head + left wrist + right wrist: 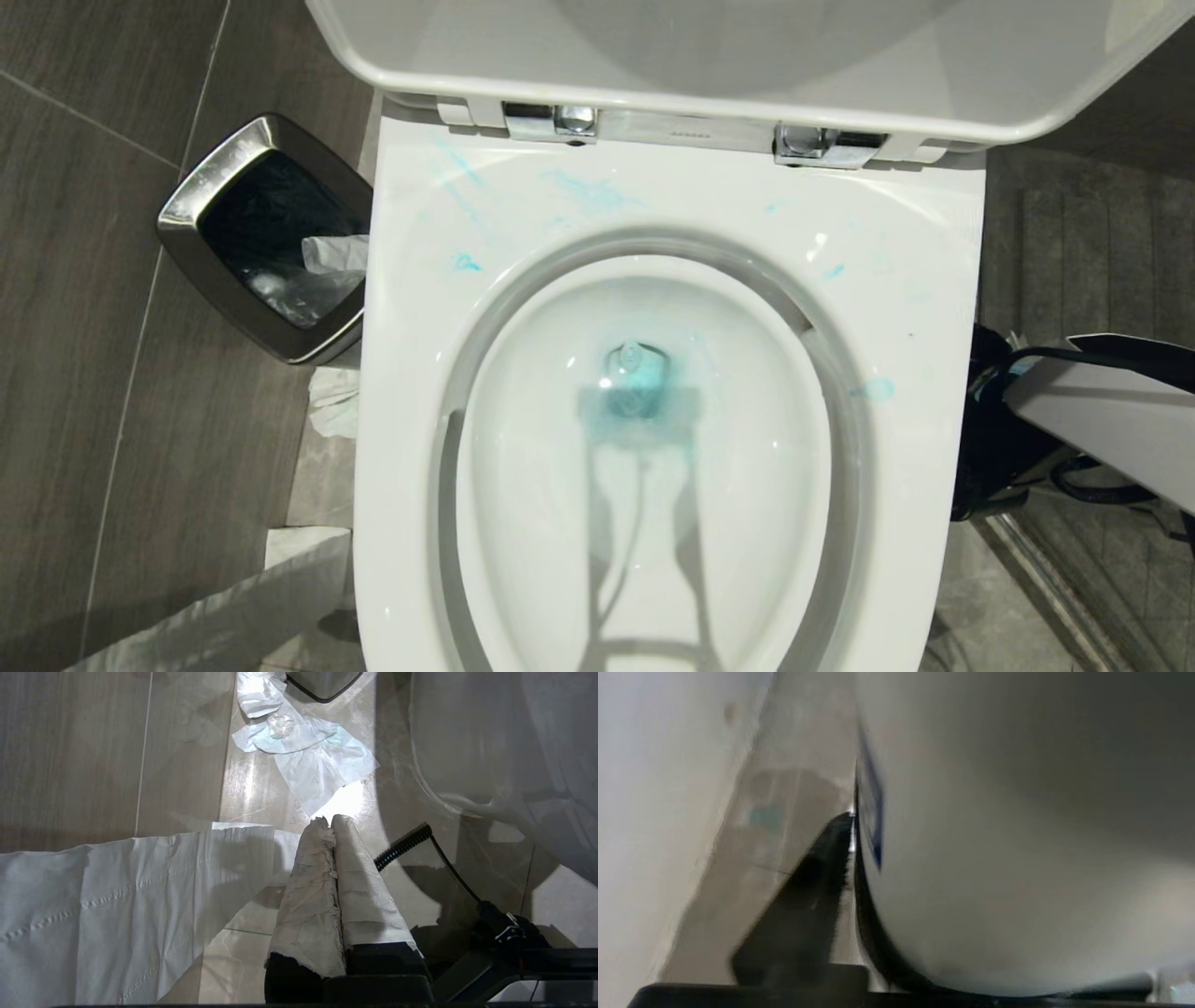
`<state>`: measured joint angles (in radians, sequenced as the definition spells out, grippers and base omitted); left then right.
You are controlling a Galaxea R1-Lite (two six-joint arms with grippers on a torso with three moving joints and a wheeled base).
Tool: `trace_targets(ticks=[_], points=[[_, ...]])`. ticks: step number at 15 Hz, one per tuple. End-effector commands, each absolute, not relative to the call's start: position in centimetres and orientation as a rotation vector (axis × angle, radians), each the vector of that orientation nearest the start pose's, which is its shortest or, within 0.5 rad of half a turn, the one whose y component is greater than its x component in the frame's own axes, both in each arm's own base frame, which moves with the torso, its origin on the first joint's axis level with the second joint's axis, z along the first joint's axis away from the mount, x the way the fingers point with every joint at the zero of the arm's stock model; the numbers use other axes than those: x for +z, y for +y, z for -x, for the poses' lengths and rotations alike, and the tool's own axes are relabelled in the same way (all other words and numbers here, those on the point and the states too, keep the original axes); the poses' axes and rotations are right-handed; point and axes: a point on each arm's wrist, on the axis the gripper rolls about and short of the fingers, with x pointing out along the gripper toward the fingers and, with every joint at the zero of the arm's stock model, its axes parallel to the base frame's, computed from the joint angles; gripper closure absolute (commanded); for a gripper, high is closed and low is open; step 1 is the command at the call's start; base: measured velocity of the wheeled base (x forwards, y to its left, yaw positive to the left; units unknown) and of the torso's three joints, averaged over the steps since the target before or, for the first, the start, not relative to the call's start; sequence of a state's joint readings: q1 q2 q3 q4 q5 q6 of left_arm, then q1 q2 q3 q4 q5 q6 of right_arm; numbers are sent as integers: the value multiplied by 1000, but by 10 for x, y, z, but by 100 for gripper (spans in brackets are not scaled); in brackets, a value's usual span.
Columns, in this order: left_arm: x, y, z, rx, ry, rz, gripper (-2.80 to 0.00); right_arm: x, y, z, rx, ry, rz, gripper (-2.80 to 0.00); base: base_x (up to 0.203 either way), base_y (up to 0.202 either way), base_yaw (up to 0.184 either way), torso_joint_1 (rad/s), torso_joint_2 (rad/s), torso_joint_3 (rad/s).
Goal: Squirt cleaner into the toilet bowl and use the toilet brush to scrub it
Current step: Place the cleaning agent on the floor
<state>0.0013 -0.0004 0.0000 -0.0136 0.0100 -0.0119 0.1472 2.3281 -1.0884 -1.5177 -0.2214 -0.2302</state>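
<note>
Grey floor tiles (84, 308) surround the toilet bowl (644, 467), long axis running toward the raised lid (747, 56), blue-teal cleaner pooled inside. Left hand (332, 823) pinched closed; right hand's (852, 826) grip unclear.

Glossy ceramic toilet bowl (644, 523); brushed steel bin rim (201, 187); crumpled paper tissue (308, 751).

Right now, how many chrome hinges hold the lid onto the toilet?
2. One hinge sits toward the left of the toilet bowl's back edge, the other hinge toward the right, both under the raised lid. None seems hidden.
</note>
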Motion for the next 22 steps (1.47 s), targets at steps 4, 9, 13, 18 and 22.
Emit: trace_targets(ticks=[4, 9, 13, 18, 22], points=[[75, 0, 22, 11, -6, 12, 0, 102, 57, -413, -100, -221, 188, -280, 0, 0, 0, 0, 0, 0], [75, 0, 22, 12, -6, 12, 0, 97, 52, -383, -93, -130, 205, -280, 0, 0, 0, 0, 0, 0], [75, 0, 22, 12, -6, 12, 0, 117, 44, -330, -91, -91, 196, -280, 0, 0, 0, 0, 0, 0], [75, 0, 22, 12, -6, 12, 0, 139, 33, -252, -86, -71, 193, 0, 0, 0, 0, 0, 0, 0], [75, 0, 22, 12, -6, 12, 0, 140, 26, -206, -88, -53, 203, 0, 0, 0, 0, 0, 0, 0]])
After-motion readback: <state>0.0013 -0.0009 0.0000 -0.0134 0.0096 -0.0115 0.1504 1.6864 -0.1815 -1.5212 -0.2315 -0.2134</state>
